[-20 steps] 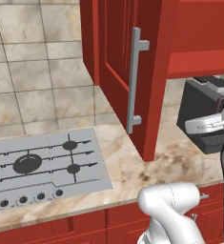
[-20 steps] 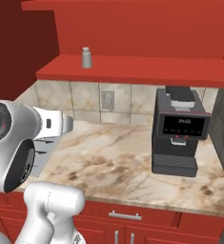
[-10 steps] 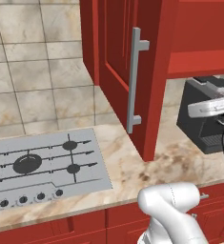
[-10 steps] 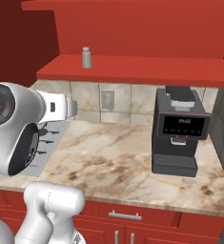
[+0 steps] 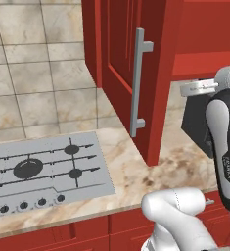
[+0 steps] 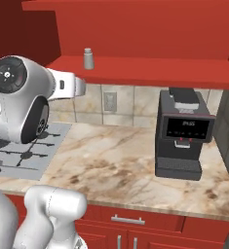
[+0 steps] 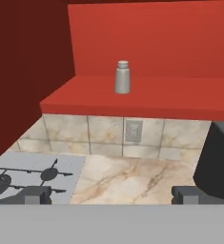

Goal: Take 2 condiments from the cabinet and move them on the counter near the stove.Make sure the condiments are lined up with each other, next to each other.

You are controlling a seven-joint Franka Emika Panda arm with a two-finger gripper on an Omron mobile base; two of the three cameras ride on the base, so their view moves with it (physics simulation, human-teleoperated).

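Arm swung further up/right since prior frame, gripper jaws wide apart, w/ shaker upright on cabinet shelf.

You have open shelf around the lone shaker; the open cabinet door walls the left, the coffee machine crowds the counter below right.

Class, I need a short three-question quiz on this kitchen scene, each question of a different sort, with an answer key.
1. True or false: the grey-white shaker with rounded silvery top stands upright on the red cabinet shelf.
2. What black appliance sits on the beige marbled counter? A toaster; B coffee machine; C kettle.
3. Fill in: the hand's fingers are ___.

Key: 1 true; 2 B; 3 open.
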